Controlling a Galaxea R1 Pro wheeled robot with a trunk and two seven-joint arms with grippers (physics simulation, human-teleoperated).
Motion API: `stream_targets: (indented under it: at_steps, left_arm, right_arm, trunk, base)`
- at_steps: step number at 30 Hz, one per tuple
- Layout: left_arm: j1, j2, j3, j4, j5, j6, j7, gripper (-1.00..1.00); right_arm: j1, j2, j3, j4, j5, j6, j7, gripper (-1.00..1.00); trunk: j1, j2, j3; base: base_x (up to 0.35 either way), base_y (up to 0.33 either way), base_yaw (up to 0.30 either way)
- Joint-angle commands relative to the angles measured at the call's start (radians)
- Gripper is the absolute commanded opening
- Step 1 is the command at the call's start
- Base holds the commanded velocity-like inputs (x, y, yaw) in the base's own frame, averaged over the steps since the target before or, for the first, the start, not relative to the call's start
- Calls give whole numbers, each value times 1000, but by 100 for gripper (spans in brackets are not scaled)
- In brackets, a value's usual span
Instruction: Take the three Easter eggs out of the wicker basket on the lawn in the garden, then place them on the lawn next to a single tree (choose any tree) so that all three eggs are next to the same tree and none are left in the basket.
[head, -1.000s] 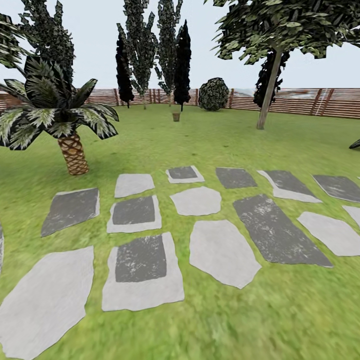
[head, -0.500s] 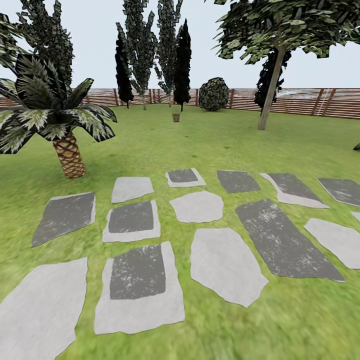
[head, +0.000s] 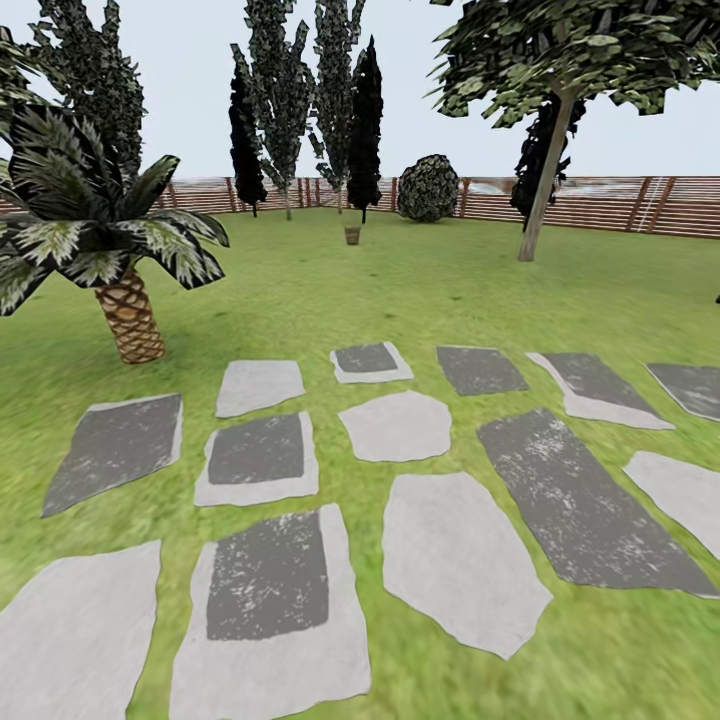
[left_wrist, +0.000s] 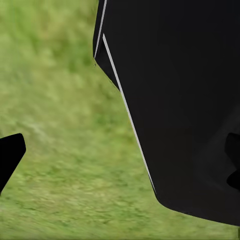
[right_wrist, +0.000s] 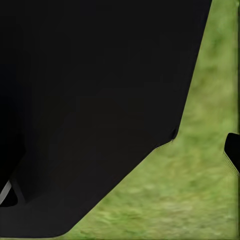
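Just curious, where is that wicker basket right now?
In the head view, the wicker basket stands far off on the lawn, centre, before the dark cypresses.

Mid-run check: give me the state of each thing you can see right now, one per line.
Basket: upright, far off on the lawn; contents too small to tell.
Tree: standing right of the basket, nothing visible at its base.
Stepping stones: flat in the grass, bare.
Palm: standing, left.

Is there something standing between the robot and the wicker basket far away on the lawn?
Nothing upright blocks the way. The wicker basket stands far off on the lawn, near the fence. Between it and the robot lie only flat stepping stones and open grass; the palm stands off to the left.
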Motion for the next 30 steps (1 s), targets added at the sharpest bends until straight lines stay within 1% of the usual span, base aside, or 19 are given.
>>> stream_targets:
  at_steps: [1, 30]
  left_arm:
    - [0, 0, 5, -1, 4, 4, -1, 100]
    - [0, 0, 5, -1, 4, 4, -1, 100]
  right_arm:
    - [-1, 0, 5, 2, 2, 1, 1, 100]
    - [-1, 0, 5, 2, 2, 1, 1, 100]
  trunk:
    - [1, 0, -1]
    - [1, 0, -1]
  base:
    - [331, 0, 0]
    - [331, 0, 0]
